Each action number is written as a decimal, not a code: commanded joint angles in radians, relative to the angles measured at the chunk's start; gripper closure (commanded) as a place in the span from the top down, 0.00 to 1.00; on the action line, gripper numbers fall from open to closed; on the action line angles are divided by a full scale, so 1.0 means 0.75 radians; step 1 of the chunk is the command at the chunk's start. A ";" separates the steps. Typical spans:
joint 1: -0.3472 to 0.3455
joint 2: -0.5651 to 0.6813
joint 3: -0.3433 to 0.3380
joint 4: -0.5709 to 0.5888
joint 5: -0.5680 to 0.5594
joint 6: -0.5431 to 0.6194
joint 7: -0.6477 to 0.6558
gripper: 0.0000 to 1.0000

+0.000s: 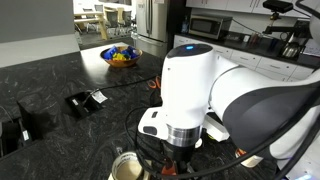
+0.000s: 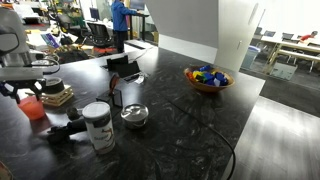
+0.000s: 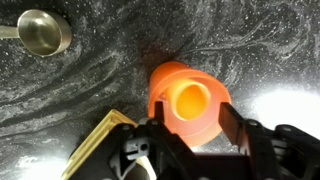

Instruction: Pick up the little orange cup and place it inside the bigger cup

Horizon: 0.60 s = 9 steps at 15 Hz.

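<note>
Right of the silver measuring cup (image 3: 42, 30) and the yellow block (image 3: 98, 148) in the wrist view, the bigger cup (image 3: 168, 82) sits straight below the gripper (image 3: 192, 122), mouth up, and the brighter round inside it looks like the little orange cup (image 3: 192, 98). The fingers (image 3: 243, 135) stand spread on either side of its wall; whether they press it cannot be told. The arm (image 1: 190, 85) points straight down over it.

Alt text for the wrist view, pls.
An orange cup, seen from above, sits between the fingers of the gripper over a dark marbled counter; its inside is a brighter orange-yellow. A round metal cup sits top left, and a yellow corner shows bottom left.
</note>
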State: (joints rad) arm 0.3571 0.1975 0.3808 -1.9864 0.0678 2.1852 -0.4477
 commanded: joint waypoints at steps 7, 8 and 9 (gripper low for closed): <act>-0.017 0.002 0.019 0.043 0.023 -0.027 -0.057 1.00; -0.020 0.000 0.019 0.045 0.028 -0.027 -0.059 1.00; -0.023 -0.008 0.019 0.042 0.032 -0.022 -0.061 1.00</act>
State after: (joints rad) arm 0.3527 0.1975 0.3891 -1.9671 0.0712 2.1852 -0.4704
